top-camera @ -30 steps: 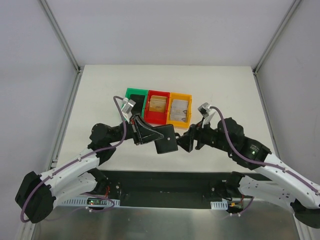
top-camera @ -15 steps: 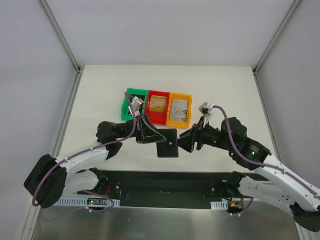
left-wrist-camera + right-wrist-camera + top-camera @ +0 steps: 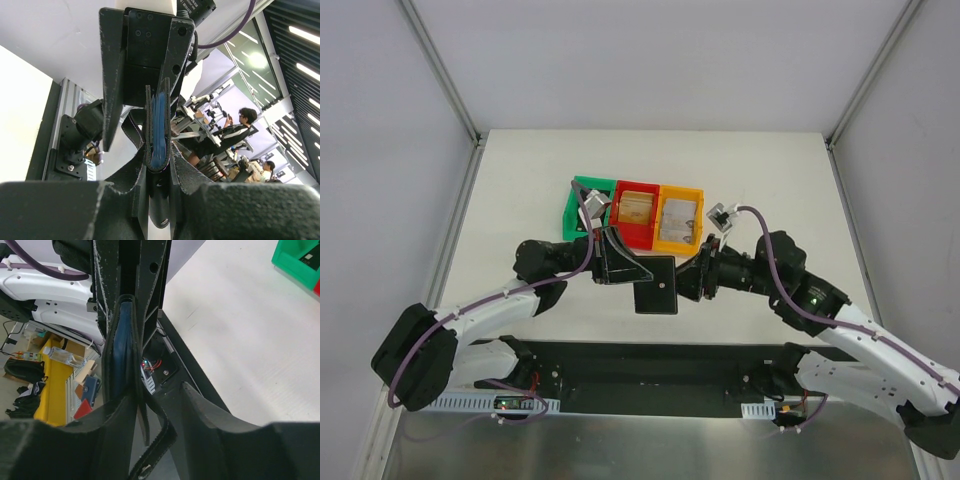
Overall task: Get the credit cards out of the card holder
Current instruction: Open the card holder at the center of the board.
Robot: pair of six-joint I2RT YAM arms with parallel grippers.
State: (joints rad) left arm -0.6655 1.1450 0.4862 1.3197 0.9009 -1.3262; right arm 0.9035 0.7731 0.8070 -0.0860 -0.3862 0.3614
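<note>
Two arms reach in from the 6 o'clock edge of the counter (image 3: 770, 180), the left arm (image 3: 490, 310) from about 7 o'clock and the right arm (image 3: 840, 320) from about 5 o'clock, and they meet just short of the middle. Between them hangs the card holder (image 3: 655, 285), held up off the counter. From above it shows as a dark square. The left jaws pinch it at its 10 o'clock corner; from the left wrist it is seen edge-on, its black edges close together with blue between them, and a finger pressed against each side. The right jaws sit around its 3 o'clock edge, partly spread, and the right wrist view shows a gap between the holder and one finger. Beyond the holder, toward 12 o'clock, three bins stand touching in a row: a green bin (image 3: 590, 183) at the 9 o'clock end, a red bin (image 3: 638, 185) in the middle and an orange bin (image 3: 682, 189) at the 3 o'clock end. A tan card (image 3: 637, 208) lies in the red bin and a pale grey card (image 3: 678, 215) in the orange one.
</note>
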